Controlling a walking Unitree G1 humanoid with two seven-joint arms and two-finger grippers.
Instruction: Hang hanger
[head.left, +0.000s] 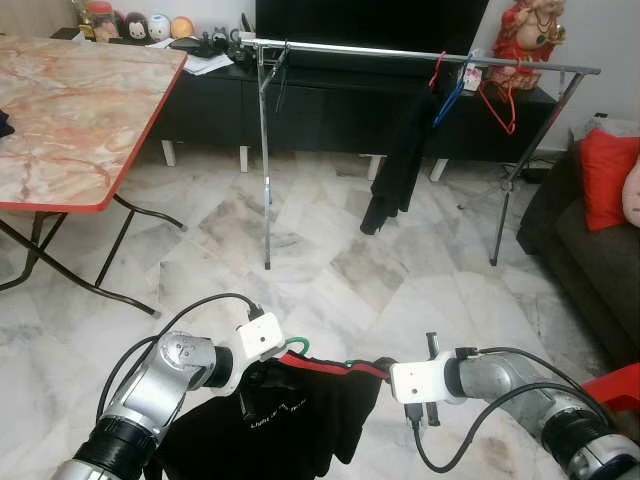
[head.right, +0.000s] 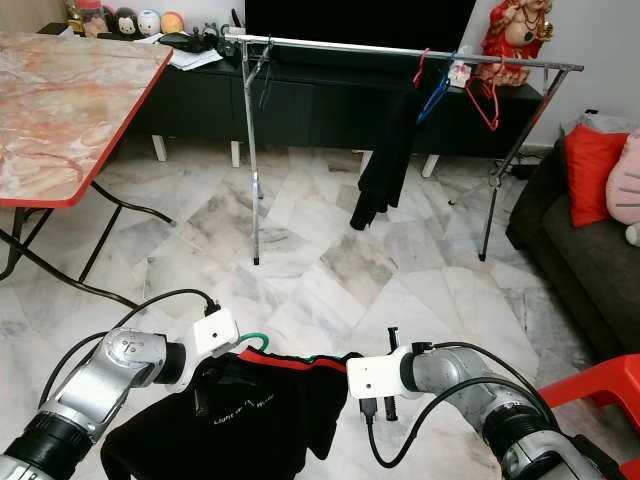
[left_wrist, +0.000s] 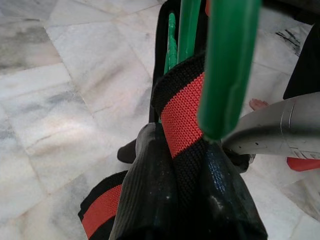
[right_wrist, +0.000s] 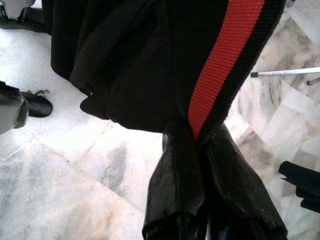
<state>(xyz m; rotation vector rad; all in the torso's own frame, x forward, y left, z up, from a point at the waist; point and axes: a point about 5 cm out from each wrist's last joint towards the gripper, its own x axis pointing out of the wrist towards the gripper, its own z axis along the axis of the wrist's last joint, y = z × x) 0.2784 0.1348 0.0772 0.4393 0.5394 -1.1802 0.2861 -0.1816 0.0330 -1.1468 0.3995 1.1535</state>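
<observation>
Both end effectors, left (left_wrist: 185, 200) and right (right_wrist: 200, 190), are clamped on the black garment (head.left: 290, 415) with its green hanger (head.left: 296, 345) at lower centre, the rail (head.left: 400, 52) well ahead across the top.

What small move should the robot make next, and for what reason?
Probably step forward toward the clothes rail. Both pincers, left and right, are shut on the black garment with its green hanger, but the rail stands far off across the floor.
</observation>
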